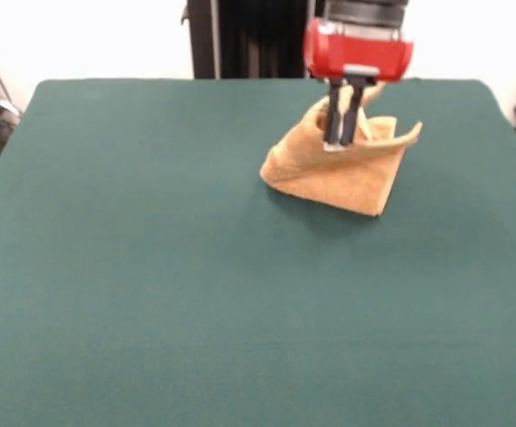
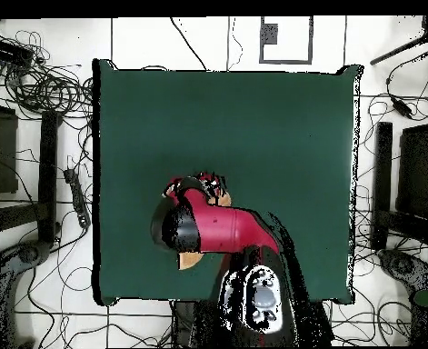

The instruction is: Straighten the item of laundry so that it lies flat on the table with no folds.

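Hand (image 1: 343, 133) is over the far right part of the worktop (image 1: 151, 267), its two dark fingers (image 1: 334, 116) pointing down at a slant, nearly together with only a thin gap between them, tips pinched on a raised fold of the orange-tan terry towel (image 1: 338, 173). Towel is bunched, not flat: the pinched part is drawn up into a peak at the fingertips, one corner flares out to the right of the peak, and the lower edge rests on the green cloth in a rough triangle with a shadow beneath it. Front view shows the grip and the towel's shape clearly. Overhead view shows the red arm (image 2: 231, 229) reaching in from the bottom edge and covering most of the towel (image 2: 190, 260); only small tan bits stick out beside the arm's black wrist and near the hand. Overhead also shows the whole green worktop (image 2: 281, 127), with tangled cables (image 2: 44, 86) on the floor around it. No care tag, brand or readable writing shows in either view.
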